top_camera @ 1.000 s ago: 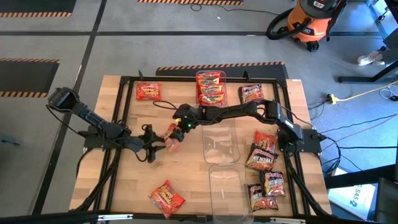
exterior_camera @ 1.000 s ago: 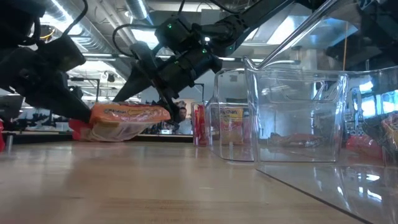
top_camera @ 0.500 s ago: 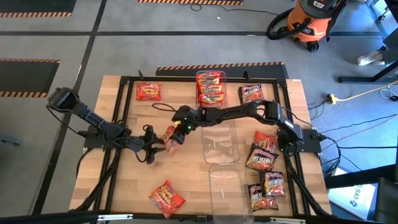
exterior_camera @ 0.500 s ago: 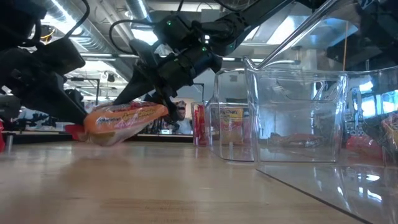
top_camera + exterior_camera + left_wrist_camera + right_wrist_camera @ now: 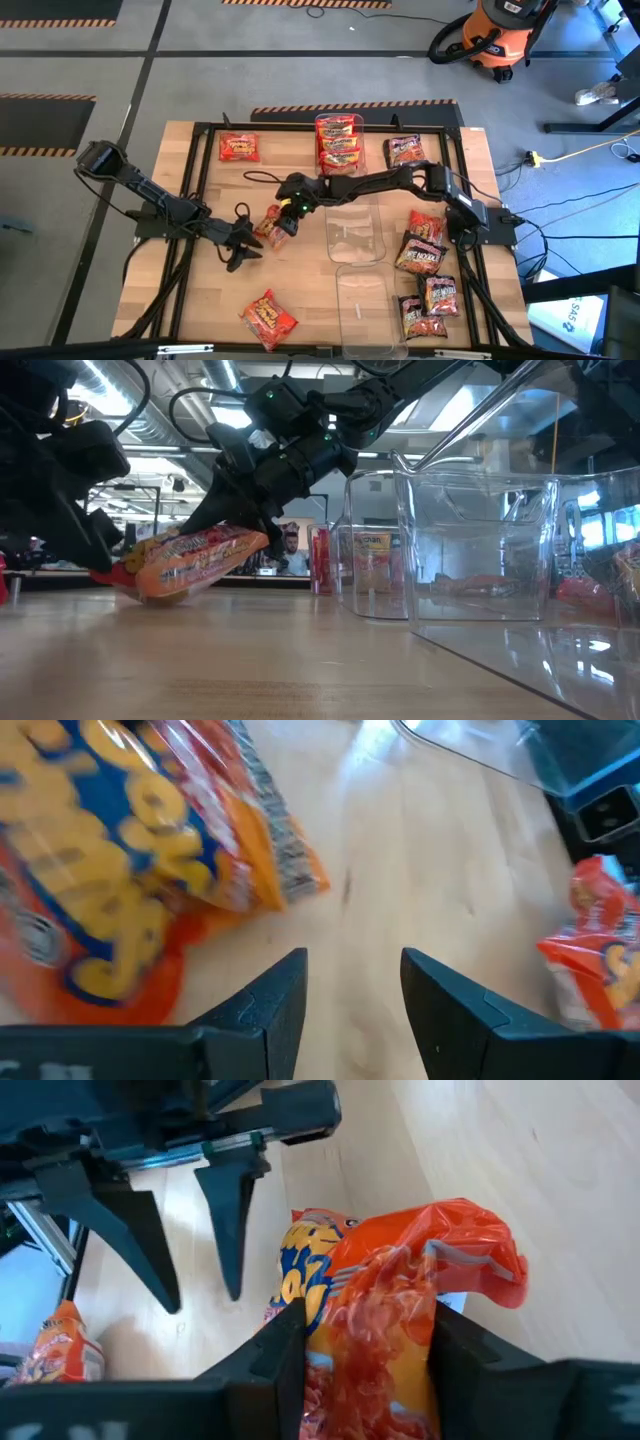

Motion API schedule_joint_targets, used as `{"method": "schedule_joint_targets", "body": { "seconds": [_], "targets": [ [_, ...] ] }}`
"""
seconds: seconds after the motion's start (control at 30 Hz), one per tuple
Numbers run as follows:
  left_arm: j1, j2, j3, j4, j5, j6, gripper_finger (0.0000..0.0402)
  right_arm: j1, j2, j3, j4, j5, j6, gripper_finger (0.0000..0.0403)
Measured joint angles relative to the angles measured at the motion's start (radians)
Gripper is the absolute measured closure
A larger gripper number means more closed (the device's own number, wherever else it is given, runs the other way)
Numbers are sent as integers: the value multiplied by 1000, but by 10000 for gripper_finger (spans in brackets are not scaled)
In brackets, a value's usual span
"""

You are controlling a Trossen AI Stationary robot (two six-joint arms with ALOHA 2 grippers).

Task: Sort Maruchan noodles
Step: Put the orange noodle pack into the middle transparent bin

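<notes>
The right tool [image 5: 283, 222] is clamped on an orange packet [image 5: 272, 221], tilted just above the surface [image 5: 300, 290] left of the clear bins [image 5: 355, 235]. The left tool [image 5: 243, 246] stands apart and empty, just beside the packet, not touching it.

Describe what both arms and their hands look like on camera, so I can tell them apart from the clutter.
Both arms are dark, slim, jointed links on black frame rails. The left hand ends in two black, tapered, wedge-shaped fingers. The right hand has matching black fingers, a small green light glowing on its wrist, and a thin black cable looping beside it.
</notes>
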Motion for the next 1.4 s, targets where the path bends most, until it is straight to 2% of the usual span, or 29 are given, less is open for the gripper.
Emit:
{"method": "schedule_joint_targets", "body": {
  "seconds": [0.23, 0.43, 0.57, 0.73, 0.87, 1.03, 1.2, 1.4],
  "targets": [
    [0, 2, 0, -1, 7, -104, 246, -1, -64, 0, -45, 31, -67, 271],
    [-1, 2, 0, 7, -57, -131, 246, -1, -152, 1, -167, 119, -157, 272],
    [-1, 2, 0, 36, -161, -149, 242, -2, -198, 1, -216, 133, -188, 272],
    [3, 3, 0, 143, -257, -97, 207, 12, -239, 1, -287, 151, -221, 272],
    [35, 3, 0, 257, -287, -53, 166, 30, -255, -1, -331, 170, -229, 272],
    [67, 3, 0, 310, -289, -23, 134, 48, -296, -54, -330, 223, -242, 272],
    [73, 4, 0, 312, -330, -8, 129, 64, -357, -134, -280, 262, -229, 272],
    [76, 4, 0, 372, -374, 52, 129, 64, -494, -273, -197, 300, -229, 272]
  ]
}}
